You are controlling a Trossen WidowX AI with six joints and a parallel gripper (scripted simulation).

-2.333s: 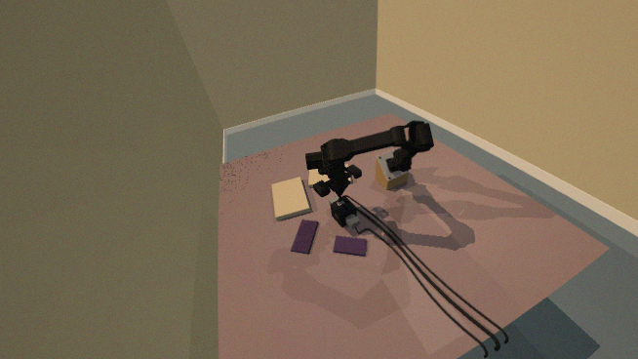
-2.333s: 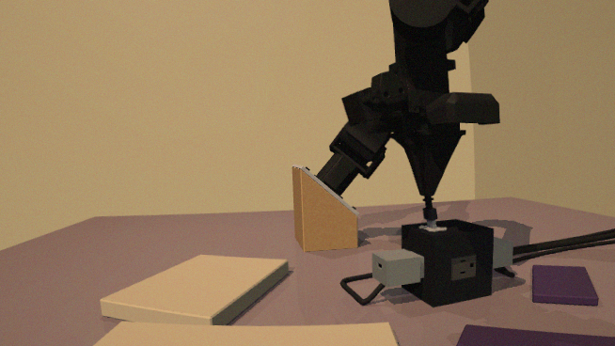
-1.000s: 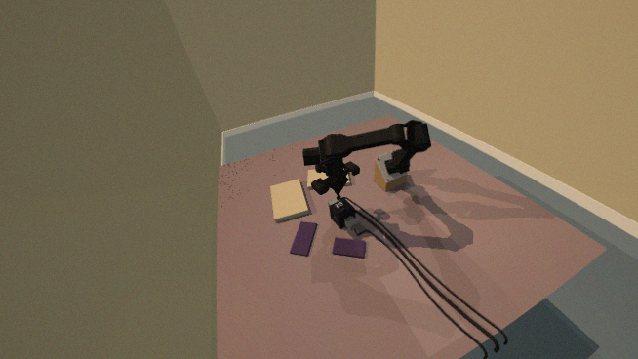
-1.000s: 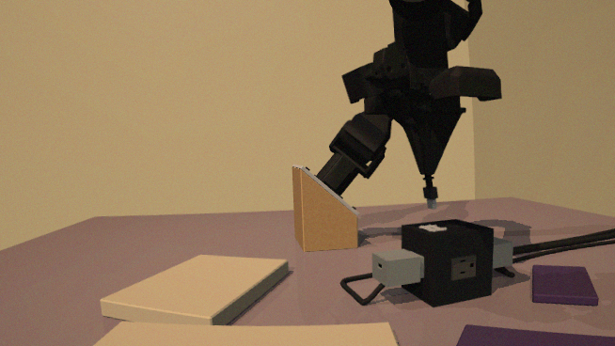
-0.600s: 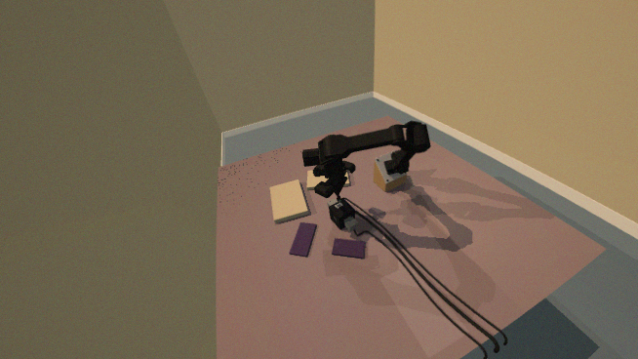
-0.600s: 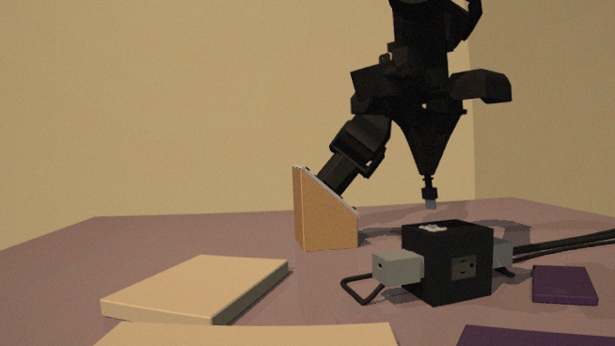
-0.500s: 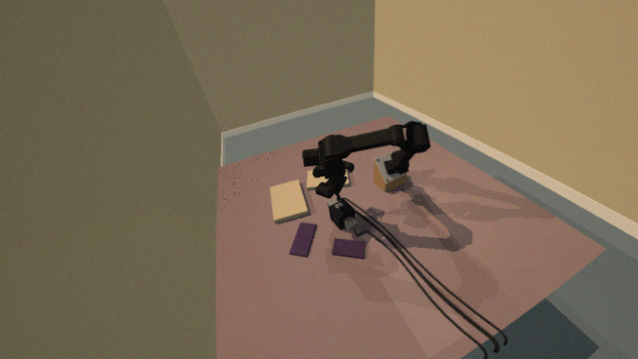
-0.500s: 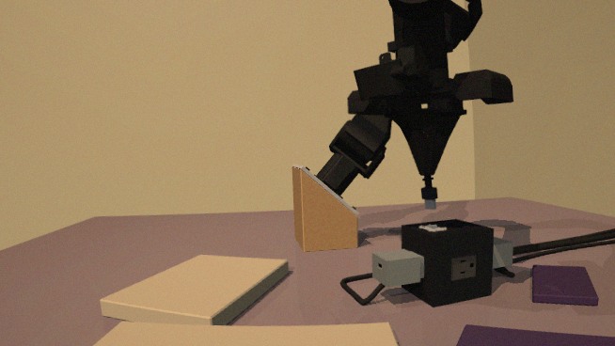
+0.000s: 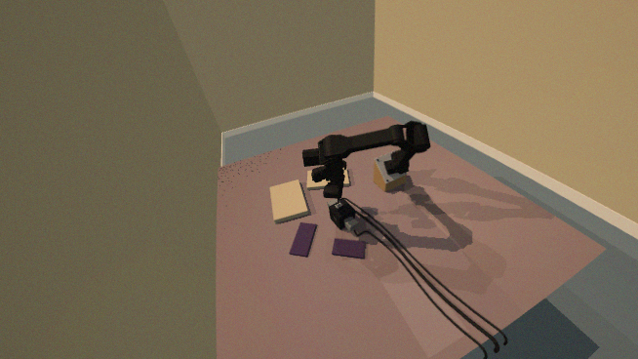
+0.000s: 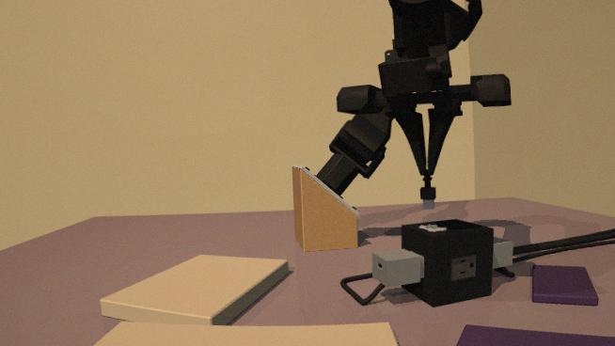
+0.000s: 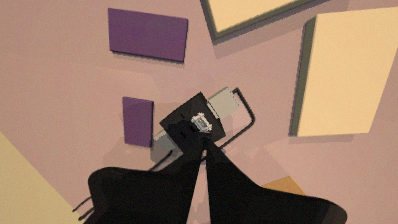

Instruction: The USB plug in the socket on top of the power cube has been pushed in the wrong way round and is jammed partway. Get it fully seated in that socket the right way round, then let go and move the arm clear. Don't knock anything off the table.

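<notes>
My gripper points down, shut on the small black USB plug, whose light metal end hangs downward. The plug is held in the air above and behind the power cube as seen in the exterior view. Its side markings are too small to read, and the fingers hide it in the wrist view. The black power cube stands upright on the table. The light-edged USB socket on its top shows with no plug in it.
A grey adapter juts from one cube side; another sits opposite. Cables run off the table edge. Two purple slabs, cream slabs and an orange wedge stand around.
</notes>
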